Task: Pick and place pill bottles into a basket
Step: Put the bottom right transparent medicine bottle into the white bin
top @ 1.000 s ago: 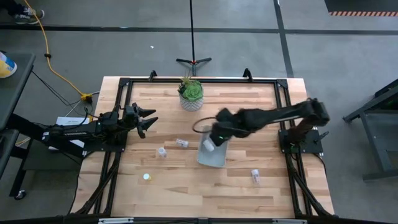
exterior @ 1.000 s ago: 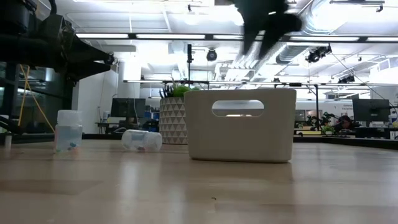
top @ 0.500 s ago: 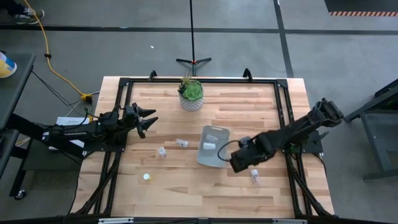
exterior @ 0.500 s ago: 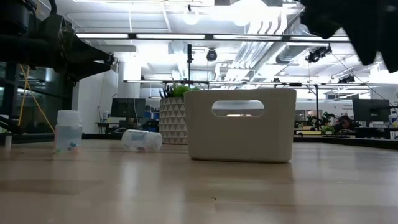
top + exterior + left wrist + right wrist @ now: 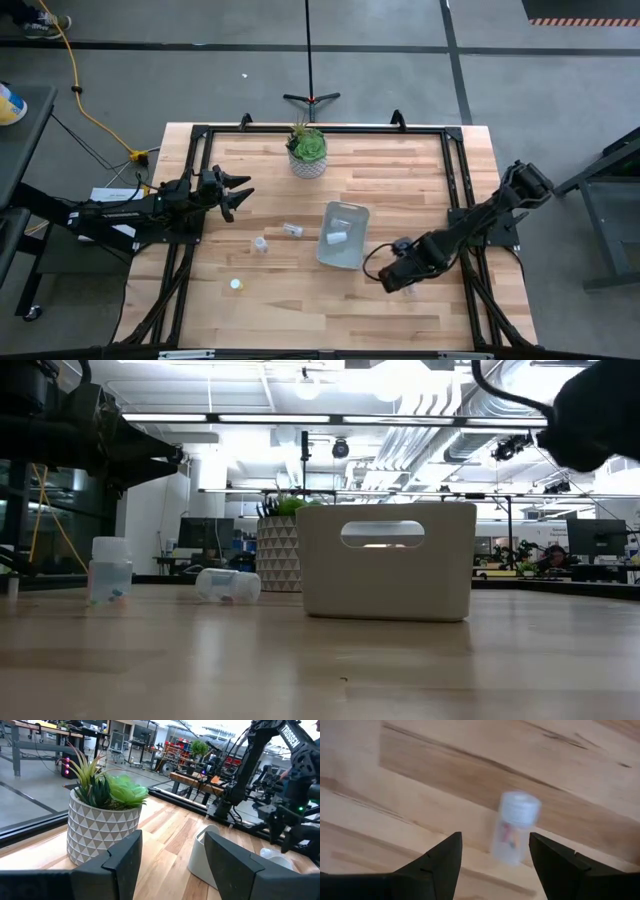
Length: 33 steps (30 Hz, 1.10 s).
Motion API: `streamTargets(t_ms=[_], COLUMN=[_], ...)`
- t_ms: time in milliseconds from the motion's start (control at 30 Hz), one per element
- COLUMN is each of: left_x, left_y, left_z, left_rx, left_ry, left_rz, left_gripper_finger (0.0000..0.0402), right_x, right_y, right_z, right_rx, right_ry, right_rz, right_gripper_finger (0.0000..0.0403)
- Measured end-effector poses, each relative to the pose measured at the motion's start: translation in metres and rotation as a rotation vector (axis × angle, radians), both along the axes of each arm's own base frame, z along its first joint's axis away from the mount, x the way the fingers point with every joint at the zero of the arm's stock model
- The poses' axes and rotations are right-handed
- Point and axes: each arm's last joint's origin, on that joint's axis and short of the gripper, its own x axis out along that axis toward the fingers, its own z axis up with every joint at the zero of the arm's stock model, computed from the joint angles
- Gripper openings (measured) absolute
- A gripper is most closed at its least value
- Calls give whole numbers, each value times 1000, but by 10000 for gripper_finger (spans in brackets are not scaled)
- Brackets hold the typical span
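The pale grey-blue basket (image 5: 345, 250) stands mid-table and holds two pill bottles (image 5: 336, 237). Another bottle (image 5: 515, 827) lies on its side on the wood just ahead of my right gripper (image 5: 495, 840), which is open and low over the table's near right (image 5: 398, 276), touching nothing. One bottle lies on its side (image 5: 292, 230) left of the basket, one stands upright (image 5: 261, 244), and a small one (image 5: 236, 285) sits nearer the front. My left gripper (image 5: 240, 192) is open and empty at the table's left.
A green plant in a white pot (image 5: 307, 152) stands at the far middle of the table, behind the basket. Black frame rails (image 5: 452, 170) run along the table's sides. In the low view the basket (image 5: 385, 573) stands right of the two bottles (image 5: 110, 570).
My right gripper has gone from above the basket toward the table's near right, down to the bottle lying there. Two bottles lie in the basket.
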Motion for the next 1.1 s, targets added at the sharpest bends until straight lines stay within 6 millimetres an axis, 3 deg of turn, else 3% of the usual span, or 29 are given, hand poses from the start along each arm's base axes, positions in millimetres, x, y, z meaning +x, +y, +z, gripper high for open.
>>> streamTargets(t_ms=[233, 800, 1100], left_x=[0, 0, 0], left_y=[0, 0, 0], left_z=[0, 0, 0], left_rx=[0, 0, 0], left_ry=[0, 0, 0], left_rz=[0, 3, 6], left_gripper_finger=[250, 250, 250], right_x=[-10, -4, -3], right_y=[-6, -3, -3], right_z=[-19, -42, -42], right_rx=[-24, -66, -64], right_ry=[49, 94, 85], right_rz=[-3, 32, 33], right_gripper_finger=[223, 218, 168])
